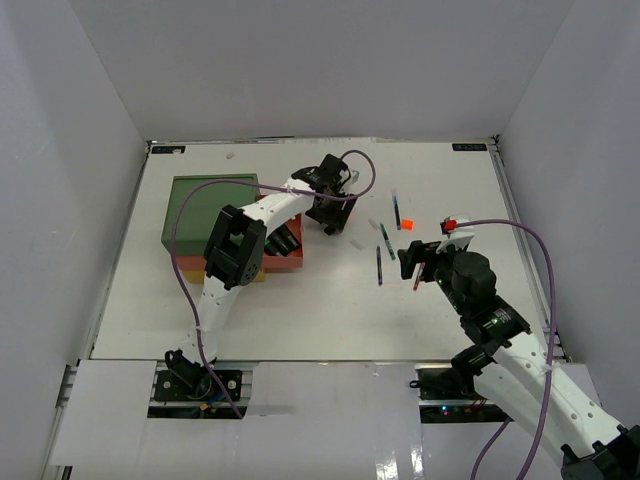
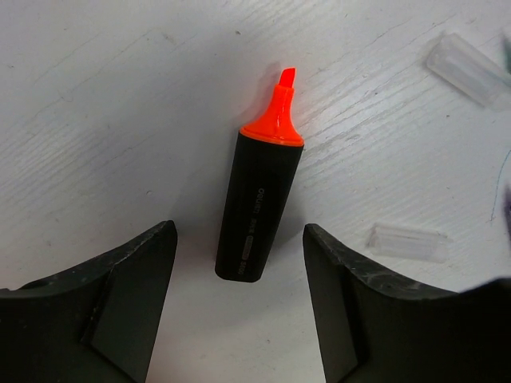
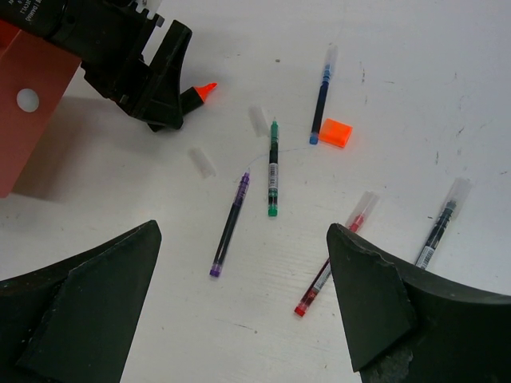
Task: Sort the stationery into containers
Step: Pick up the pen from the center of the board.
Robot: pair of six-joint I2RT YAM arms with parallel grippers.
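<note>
Though unreadably small — white print (image 2: 252,222) on orange highlighter (image 2: 259,191), within left pincer (image 2: 238,239).

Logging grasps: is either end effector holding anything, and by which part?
Nothing is held. The left end effector, open, straddles the rear end of the highlighter without touching; the right end effector is open and empty.

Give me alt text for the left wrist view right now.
An uncapped black highlighter with an orange tip lies on the white table between the open fingers of the left gripper, neither touching it. Two clear caps lie at the picture's right.
</note>
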